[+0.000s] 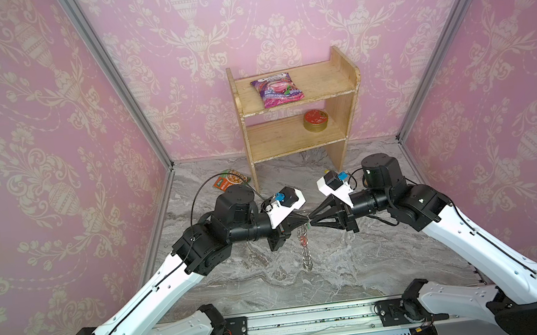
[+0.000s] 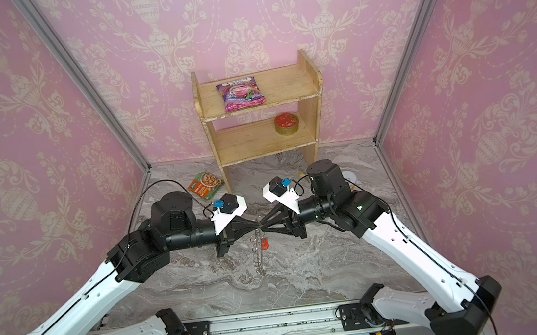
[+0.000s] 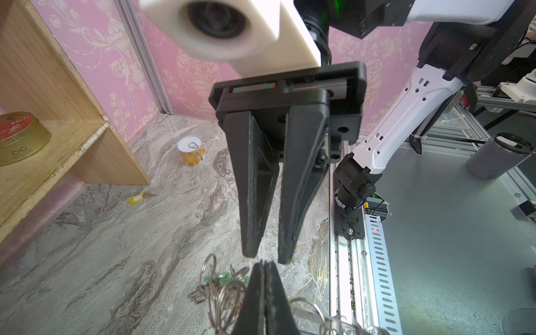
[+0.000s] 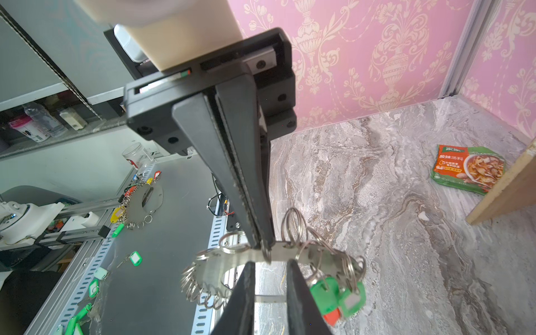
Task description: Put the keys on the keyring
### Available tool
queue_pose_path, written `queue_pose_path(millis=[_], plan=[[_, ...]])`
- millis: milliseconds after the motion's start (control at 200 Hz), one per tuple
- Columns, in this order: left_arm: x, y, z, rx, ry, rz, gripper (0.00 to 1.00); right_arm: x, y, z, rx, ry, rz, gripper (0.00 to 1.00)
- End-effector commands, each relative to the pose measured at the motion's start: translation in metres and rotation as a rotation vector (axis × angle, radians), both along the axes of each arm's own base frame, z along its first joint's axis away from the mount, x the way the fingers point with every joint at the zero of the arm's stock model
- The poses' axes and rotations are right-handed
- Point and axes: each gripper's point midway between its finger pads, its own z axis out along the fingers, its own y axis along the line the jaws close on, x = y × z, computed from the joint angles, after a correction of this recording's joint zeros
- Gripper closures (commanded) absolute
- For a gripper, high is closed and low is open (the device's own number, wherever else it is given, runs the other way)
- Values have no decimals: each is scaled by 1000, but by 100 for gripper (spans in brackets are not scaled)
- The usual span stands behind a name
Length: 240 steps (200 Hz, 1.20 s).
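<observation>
Grey keyring (image 4: 307,256) hangs aloft bearing green- and red-tagged keys (image 4: 349,301); yellow-tagged key (image 3: 139,198) lies apart.

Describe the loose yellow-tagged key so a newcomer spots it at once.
Start at the wooden shelf. On the marble tabletop by its side panel's foot, near the pull-tab can, lies the yellow-tagged key. It lies alone; the green-tagged keys hang on the keyring.

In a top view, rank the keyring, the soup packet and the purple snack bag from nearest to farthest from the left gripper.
1. keyring: clamped in the left gripper, hanging from it at mid-scene.
2. soup packet: flat on the table, back left, beside the shelf leg.
3. purple snack bag: on the shelf's top board, at the back wall.
</observation>
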Motion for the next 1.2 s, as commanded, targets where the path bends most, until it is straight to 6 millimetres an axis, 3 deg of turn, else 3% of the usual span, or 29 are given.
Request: queue_pose_path(millis=[0, 480, 911, 1196], plan=[[-6, -1, 26, -66, -67, -34, 100, -2, 4, 12, 30, 9, 20, 80], [-4, -1, 33, -104, -94, -18, 100, -6, 12, 13, 38, 43, 52, 84], [-4, 0, 25, -82, -83, -12, 100, -8, 10, 21, 52, 29, 45, 85], [-4, -3, 20, -72, -63, -24, 100, -8, 10, 24, 63, 33, 41, 100]])
